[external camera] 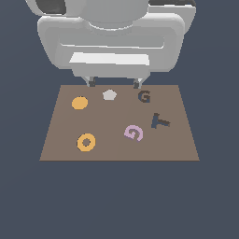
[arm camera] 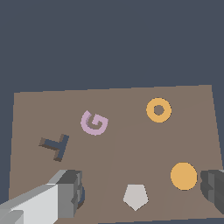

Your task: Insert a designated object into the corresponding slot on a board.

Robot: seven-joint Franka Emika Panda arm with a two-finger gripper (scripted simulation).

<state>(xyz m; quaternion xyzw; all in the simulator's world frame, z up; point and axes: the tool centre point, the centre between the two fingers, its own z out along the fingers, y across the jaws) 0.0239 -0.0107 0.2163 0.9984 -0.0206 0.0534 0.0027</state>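
Pink G [external camera: 133, 133]: we count one, loose on the board [external camera: 60, 140], near the T slot.
Orange pieces: two.
Gripper [external camera: 114, 83]: fingers spread, holding nothing.

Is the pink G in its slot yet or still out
Out. The pink G lies flat on the board, apart from the dark G slot, which is empty. The gripper holds nothing.

Simulated scene: flat brown board [external camera: 119, 149] amid featureless grey-blue.
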